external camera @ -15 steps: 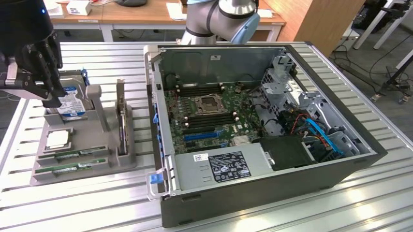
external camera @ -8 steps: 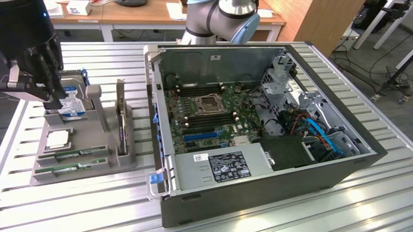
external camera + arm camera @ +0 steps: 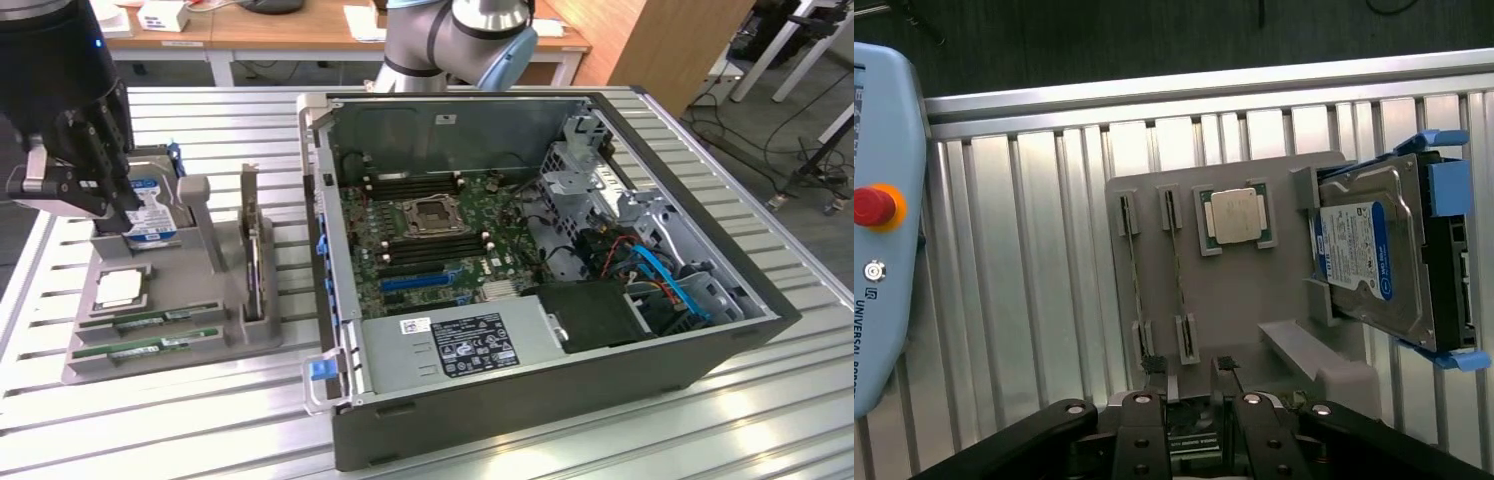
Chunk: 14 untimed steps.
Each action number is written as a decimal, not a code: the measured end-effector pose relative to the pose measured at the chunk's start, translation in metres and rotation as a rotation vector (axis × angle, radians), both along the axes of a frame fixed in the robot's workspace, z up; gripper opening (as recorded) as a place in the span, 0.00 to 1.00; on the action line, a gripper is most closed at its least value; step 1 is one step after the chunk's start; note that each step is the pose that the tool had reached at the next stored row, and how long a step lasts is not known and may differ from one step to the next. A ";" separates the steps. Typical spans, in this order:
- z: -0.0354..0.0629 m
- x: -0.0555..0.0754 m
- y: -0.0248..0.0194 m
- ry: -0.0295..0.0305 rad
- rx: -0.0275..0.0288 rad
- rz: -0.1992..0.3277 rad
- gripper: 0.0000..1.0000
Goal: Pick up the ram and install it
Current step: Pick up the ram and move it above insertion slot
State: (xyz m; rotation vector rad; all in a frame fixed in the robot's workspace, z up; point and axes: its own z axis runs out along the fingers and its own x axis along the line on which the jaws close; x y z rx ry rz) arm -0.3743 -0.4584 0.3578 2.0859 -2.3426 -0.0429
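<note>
At the exterior view's left your gripper hangs above the grey parts tray, over the end where the ram sticks stand. The wrist view shows its jaws part open, pinching nothing. At that end of the tray, one ram stick and the second ram stick both sit in their holders, so I judge the pick-up not yet made. Moving right, the open computer case lies apart from the tray, its motherboard exposed. The memory slots beside the processor socket look empty to me, so you have the whole install left to do.
</note>
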 end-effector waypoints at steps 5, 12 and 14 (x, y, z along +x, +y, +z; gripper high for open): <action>-0.0047 0.000 0.0000 0.0000 -0.0001 0.002 0.31; -0.0103 0.000 0.0000 0.0001 -0.0001 0.005 0.31; -0.0118 0.000 0.0000 0.0000 -0.0001 0.006 0.31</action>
